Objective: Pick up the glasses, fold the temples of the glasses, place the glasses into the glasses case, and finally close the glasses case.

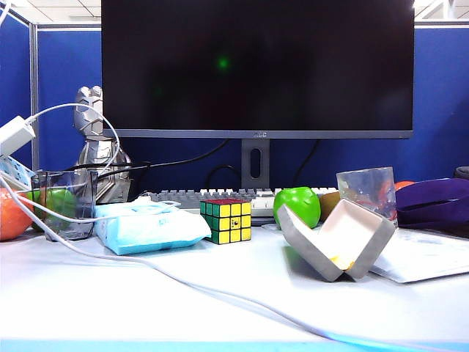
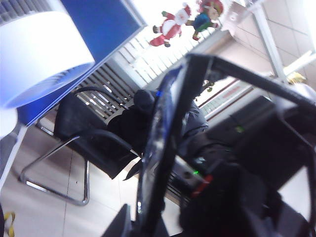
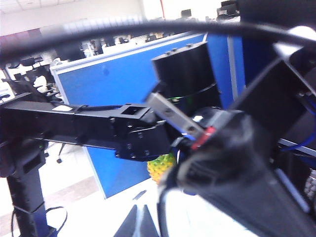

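Observation:
The glasses case [image 1: 337, 246] stands open on the table right of the middle, its grey shell tilted and the off-white lining showing. Neither arm appears in the exterior view. In the left wrist view my left gripper [image 2: 143, 228] is shut on the glasses [image 2: 157, 143], held in the air with the black frame edge-on. One temple [image 2: 247, 74] sticks out unfolded. In the right wrist view my right gripper [image 3: 140, 222] is shut, its tips together with nothing between them. A black-rimmed lens [image 3: 207, 217] sits close beside it, blurred.
On the table are a Rubik's cube [image 1: 226, 221], a light blue tissue pack [image 1: 150, 227], a green apple [image 1: 297, 205], a clear cup [image 1: 366, 191], a glass holder [image 1: 64, 204] and a white cable [image 1: 183, 282]. The monitor [image 1: 256, 66] and keyboard [image 1: 183, 196] stand behind.

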### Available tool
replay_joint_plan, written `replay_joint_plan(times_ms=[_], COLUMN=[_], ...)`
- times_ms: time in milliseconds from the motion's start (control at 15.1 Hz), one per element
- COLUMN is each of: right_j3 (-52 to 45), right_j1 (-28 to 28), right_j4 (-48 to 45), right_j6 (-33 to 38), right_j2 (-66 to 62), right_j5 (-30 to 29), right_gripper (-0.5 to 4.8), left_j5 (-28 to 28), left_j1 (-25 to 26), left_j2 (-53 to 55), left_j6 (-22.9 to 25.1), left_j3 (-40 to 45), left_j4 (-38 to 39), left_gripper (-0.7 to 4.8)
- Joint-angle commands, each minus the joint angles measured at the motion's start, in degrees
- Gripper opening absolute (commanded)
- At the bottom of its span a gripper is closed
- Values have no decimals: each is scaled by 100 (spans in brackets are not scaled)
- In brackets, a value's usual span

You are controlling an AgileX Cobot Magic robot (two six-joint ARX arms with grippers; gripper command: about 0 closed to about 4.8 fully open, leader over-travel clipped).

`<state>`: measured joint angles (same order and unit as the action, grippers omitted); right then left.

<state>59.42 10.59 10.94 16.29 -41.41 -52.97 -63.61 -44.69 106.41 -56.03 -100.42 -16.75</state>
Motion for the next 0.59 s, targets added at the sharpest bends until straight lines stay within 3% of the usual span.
replay_joint_plan(times_ms=[66,594], right_j3=[15,17], right_j1=[-7,-13], right_j4=[-186,-372], right_j6=[17,17], right_j2=[-2,-4], right_j5=[407,1410], right_gripper=[-1,-1], left_j5=[-223,-330], left_j1=[-68,-70], left_j2=[-48,-50], left_j6=[11,13], left_j3=[-24,-24], left_j4=[-673,-1091], left_gripper=[-6,-6])
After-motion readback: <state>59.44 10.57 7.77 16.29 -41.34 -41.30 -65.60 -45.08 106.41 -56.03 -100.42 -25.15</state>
